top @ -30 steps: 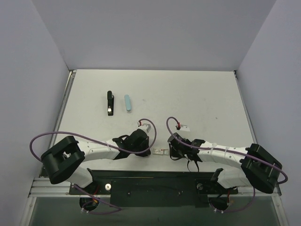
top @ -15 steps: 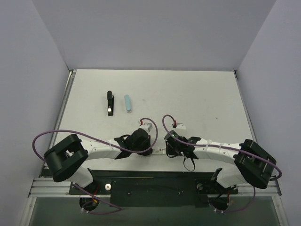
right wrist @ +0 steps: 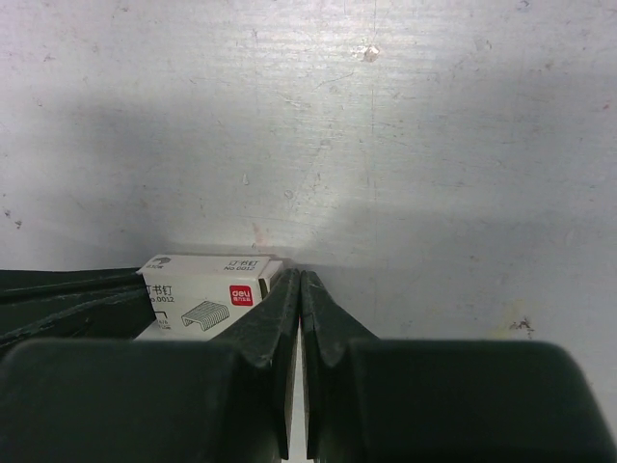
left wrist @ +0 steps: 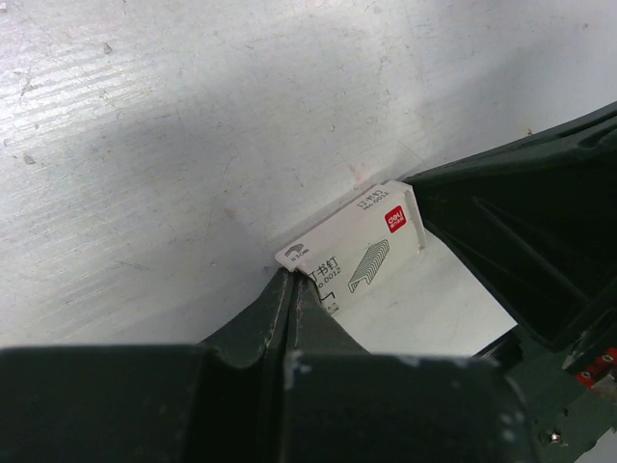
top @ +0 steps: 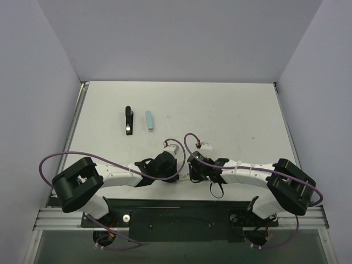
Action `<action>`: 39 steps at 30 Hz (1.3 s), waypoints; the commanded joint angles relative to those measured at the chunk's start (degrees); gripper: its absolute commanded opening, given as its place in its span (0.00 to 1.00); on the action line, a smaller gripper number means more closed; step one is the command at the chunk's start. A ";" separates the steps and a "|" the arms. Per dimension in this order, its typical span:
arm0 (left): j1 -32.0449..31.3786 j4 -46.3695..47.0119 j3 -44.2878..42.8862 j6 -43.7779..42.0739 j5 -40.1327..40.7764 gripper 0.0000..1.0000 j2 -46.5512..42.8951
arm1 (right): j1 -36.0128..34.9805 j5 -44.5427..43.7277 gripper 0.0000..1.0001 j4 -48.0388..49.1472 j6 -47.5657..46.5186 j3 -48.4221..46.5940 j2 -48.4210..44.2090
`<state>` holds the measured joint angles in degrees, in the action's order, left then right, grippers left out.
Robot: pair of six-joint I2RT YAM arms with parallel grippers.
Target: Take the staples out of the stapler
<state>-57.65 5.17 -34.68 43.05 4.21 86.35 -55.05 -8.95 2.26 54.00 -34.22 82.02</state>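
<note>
My left gripper [left wrist: 294, 280] has its jaws pressed together, with only a thin dark seam between the two fingers. The tips rest against the near end of a small white staple box [left wrist: 359, 258], which lies flat on the table [top: 231, 115]. The box carries a red Deli mark and a drawing of a strip of staples. It runs away from my left tips toward the upper right in the left wrist view. I cannot tell whether a thin edge of it is caught in the seam or is only touched.

My right gripper [right wrist: 301, 278] is also closed, finger against finger. In the right wrist view the same box sits just to the left of the tips, its end touching the side of the left-hand finger. No part of the box lies between the right jaws. The box is therefore sandwiched lengthwise between my two closed grippers, near the front edge of the table.

The black stapler [top: 128, 121] lies well apart from both grippers, farther back on the table and to the left. A silvery part shows at its near end. A small teal oblong piece [top: 148, 121] lies just beside it on the right, parallel to it and not touching it. Neither gripper is near these two.
</note>
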 commanded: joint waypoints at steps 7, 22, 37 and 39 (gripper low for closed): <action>-1.41 -3.84 -1.71 0.46 1.06 0.00 1.99 | -1.20 0.87 0.00 -1.55 0.41 -1.91 1.30; -1.24 -13.51 -3.12 -1.47 6.86 0.30 -6.01 | -0.50 -3.79 0.13 -7.62 -1.09 -2.26 -1.77; -1.06 -25.29 -1.98 -1.21 14.33 0.36 -21.55 | -3.04 -8.72 0.63 -14.74 -5.83 -7.70 -9.51; -0.89 -26.26 -1.36 -0.95 14.78 0.37 -23.66 | -4.10 -8.63 0.67 -15.00 -6.53 -9.10 -8.46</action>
<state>-58.78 -17.23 -36.45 42.22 15.99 67.13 -57.12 -15.20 -9.47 49.60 -39.72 73.38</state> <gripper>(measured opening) 0.364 0.632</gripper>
